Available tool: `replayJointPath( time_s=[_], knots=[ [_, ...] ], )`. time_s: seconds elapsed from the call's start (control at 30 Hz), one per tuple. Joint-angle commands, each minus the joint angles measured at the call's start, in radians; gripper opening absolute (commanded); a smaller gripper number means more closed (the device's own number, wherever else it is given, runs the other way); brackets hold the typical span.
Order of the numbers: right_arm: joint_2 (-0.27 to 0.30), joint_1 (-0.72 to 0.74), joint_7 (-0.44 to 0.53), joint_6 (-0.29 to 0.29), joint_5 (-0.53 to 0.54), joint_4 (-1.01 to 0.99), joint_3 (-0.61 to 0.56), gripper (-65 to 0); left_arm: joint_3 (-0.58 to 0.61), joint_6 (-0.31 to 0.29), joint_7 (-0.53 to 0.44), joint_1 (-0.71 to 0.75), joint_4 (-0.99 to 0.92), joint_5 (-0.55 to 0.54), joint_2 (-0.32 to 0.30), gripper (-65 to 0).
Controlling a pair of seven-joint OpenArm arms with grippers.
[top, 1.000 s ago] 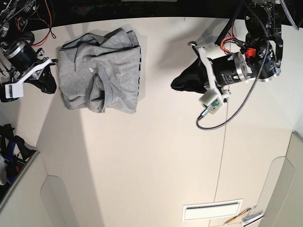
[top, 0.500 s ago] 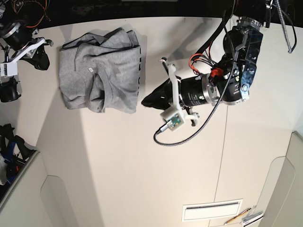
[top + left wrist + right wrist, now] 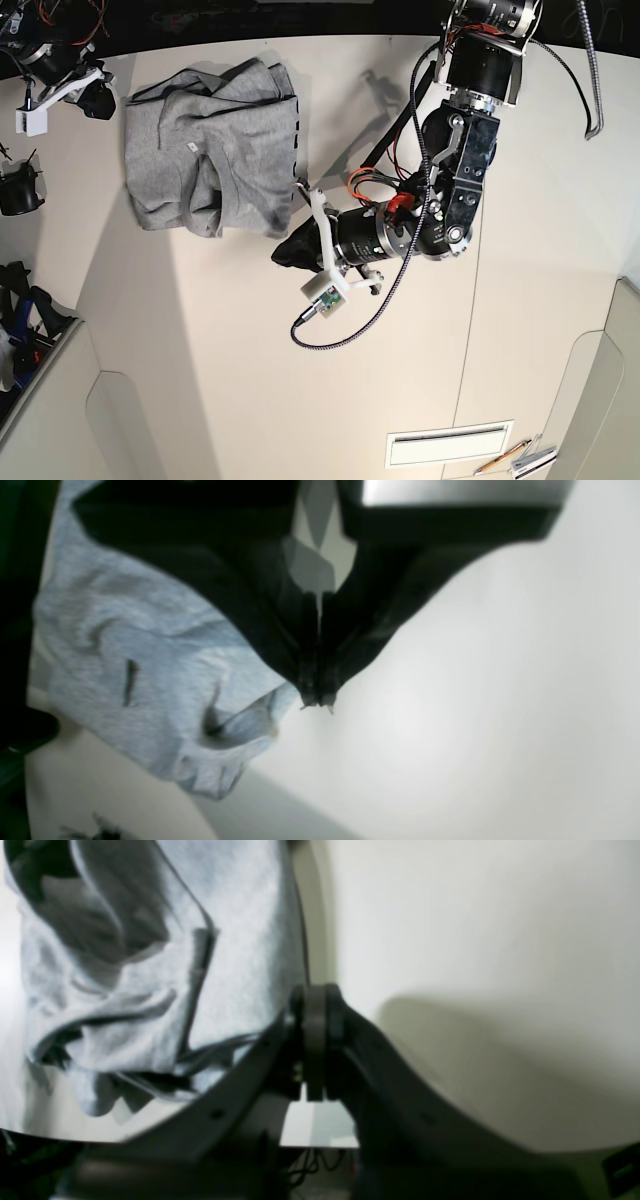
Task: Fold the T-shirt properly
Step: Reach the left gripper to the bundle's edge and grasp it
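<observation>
Both sets of fingers are pressed together, empty: left gripper [image 3: 283, 251] just beside the crumpled T-shirt [image 3: 215, 150], right gripper [image 3: 98, 100] near its opposite edge

Grey T-shirt, roughly folded, at the table's ten o'clock

The T-shirt [image 3: 212, 150] is plain heather-grey and lies in a loose, rumpled rectangle with overlapping layers and deep creases. A small pale label shows near its middle, a darker edge runs down its three o'clock side, and bunched folds gather toward its six o'clock edge, flat on the pale tabletop.
</observation>
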Motion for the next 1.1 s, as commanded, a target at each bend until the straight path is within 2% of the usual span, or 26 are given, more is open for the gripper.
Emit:
replayJointPath(
  time_s=[0.0,0.13,0.37,0.57,1.07],
  knots=[
    [0.011,-0.002,0.024,0.004,0.018,0.0,0.005,-65.0,-0.003,-0.005,-0.038,-0.026,0.0,-0.014,0.008,-65.0],
    [0.011,0.003,0.052,0.004,0.019,-0.056,0.005,-65.0,-0.003,-0.005,-0.083,-0.028,-0.068,0.005,0.008,-65.0],
    [0.011,0.045,0.058,0.004,0.019,-0.125,0.005,-65.0,-0.003,-0.005,-0.085,-0.025,-0.108,0.015,0.008,-65.0],
    [0.011,0.091,0.058,0.004,0.019,-0.143,-0.003,-65.0,-0.003,-0.005,-0.018,0.004,-0.108,-0.038,0.007,-65.0],
    [0.01,0.122,0.111,0.003,-0.001,-0.146,-0.218,-65.0,-0.003,-0.005,0.023,0.061,-0.108,-0.054,-0.018,-65.0]
  ],
)
